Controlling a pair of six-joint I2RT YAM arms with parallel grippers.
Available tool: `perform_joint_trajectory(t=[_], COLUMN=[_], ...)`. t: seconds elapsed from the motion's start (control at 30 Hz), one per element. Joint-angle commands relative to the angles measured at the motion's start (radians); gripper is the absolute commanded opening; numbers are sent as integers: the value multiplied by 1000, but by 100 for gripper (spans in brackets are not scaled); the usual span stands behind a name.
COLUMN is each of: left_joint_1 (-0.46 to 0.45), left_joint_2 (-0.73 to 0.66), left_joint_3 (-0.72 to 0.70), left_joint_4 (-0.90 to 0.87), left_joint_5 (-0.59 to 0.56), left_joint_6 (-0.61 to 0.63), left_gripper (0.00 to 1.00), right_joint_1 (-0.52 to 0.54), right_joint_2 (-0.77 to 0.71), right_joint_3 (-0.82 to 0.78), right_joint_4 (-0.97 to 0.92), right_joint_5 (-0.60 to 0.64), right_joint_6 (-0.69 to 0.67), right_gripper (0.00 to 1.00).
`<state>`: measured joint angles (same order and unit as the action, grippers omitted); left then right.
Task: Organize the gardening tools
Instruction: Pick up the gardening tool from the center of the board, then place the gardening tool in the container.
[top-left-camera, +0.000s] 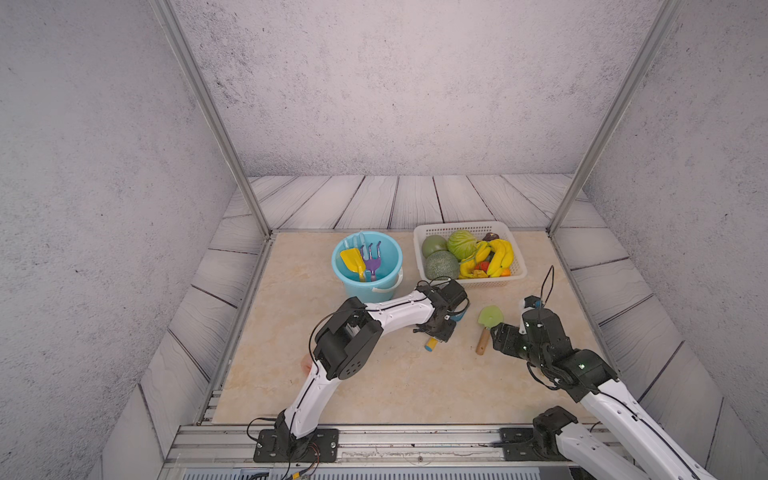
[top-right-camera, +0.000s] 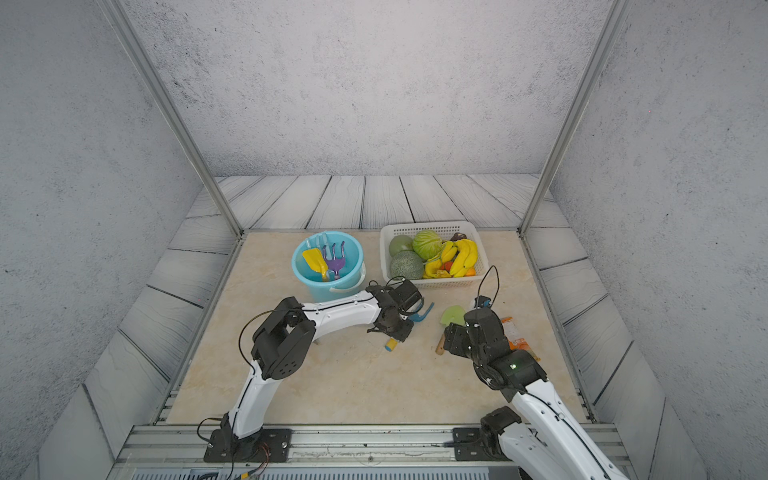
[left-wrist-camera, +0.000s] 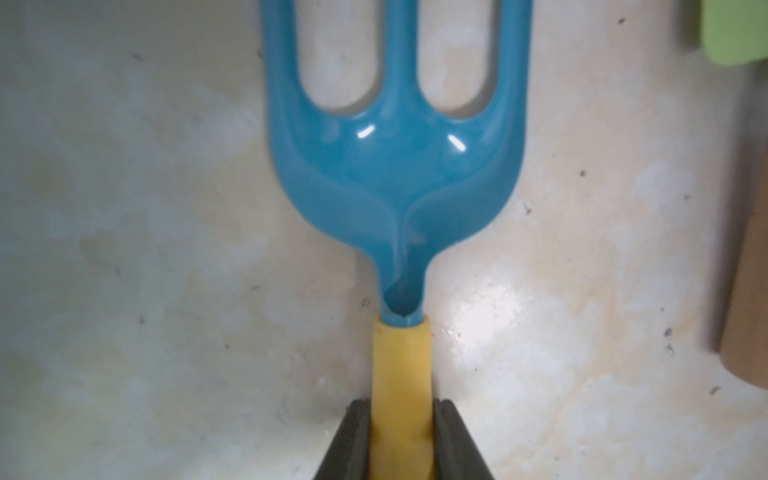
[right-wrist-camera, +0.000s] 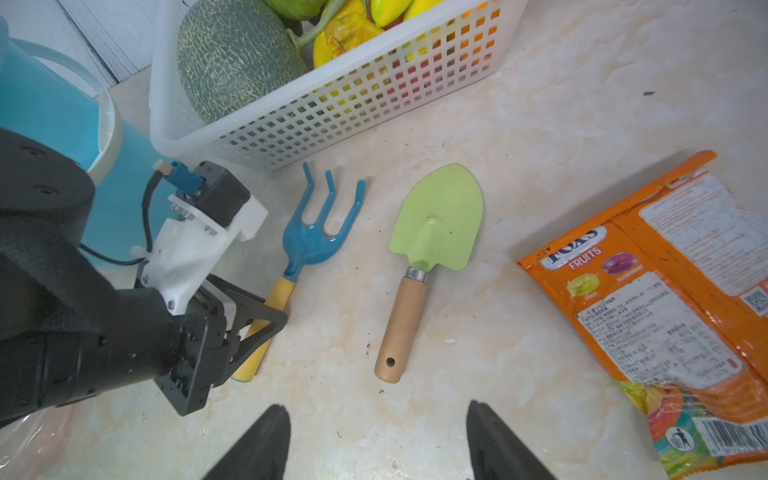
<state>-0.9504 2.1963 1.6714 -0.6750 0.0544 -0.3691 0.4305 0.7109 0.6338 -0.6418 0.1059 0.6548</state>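
Observation:
My left gripper (left-wrist-camera: 401, 415) is shut on the yellow handle of the blue fork (left-wrist-camera: 395, 166), which lies flat on the table (right-wrist-camera: 309, 241) with its prongs toward the basket. The green wooden-handled trowel (right-wrist-camera: 432, 232) lies just beside it, seen in both top views (top-left-camera: 489, 318) (top-right-camera: 452, 314). Just short of the trowel's handle end, my right gripper (right-wrist-camera: 377, 407) hangs open and holds nothing. The blue bucket (top-left-camera: 365, 293) holds a yellow shovel (top-left-camera: 352, 259), a purple fork (top-left-camera: 371, 262) and a light-blue fork (top-left-camera: 357, 241). A pink patch (top-left-camera: 306, 365) peeks out behind my left arm.
The white basket (top-left-camera: 490, 283) of fruit and vegetables stands at the back right, close behind both tools. An orange snack packet (right-wrist-camera: 665, 299) lies flat to the right of the trowel. The bucket stands behind my left forearm.

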Motion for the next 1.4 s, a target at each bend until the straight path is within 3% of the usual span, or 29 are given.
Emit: perform_joint_trajectory(t=[0.0,0.17,0.37,0.53,0.7,0.8,1.03,1.37], left_joint_1=[-7,-22,-25,-12,111,229,400,463], left_joint_2=[-13,-122,-371,-554,-678,-693,-620,-509], left_joint_3=[-30,-101,-218,-219,-172,-146,-132,-263], left_joint_4=[-19,-8,8,-21,1,49,213,468], left_joint_5=[-12,-31,-88,-240,-295,-275,-248,-239], left_joint_6=[-4,-20,-44,-12,55,82,129,135], left_gripper=[12,0,0,0,0,0,0,0], right_joint_1=[-4,-4,-4,-4,-4,-3,-3,-3], right_joint_2=[-9,-4,-16,29,64,80,99,118], right_joint_3=[6,29,70,99,116,134,166,175], right_joint_4=[-21,-31,-45,-21,31,33,7,-28], right_joint_5=[2,2,-5,-39,-106,-128,-134,-104], right_joint_6=[6,2,-5,-6,-26,-31,-45,-42], right_gripper=[72,72,72,72,71,71,70,70])
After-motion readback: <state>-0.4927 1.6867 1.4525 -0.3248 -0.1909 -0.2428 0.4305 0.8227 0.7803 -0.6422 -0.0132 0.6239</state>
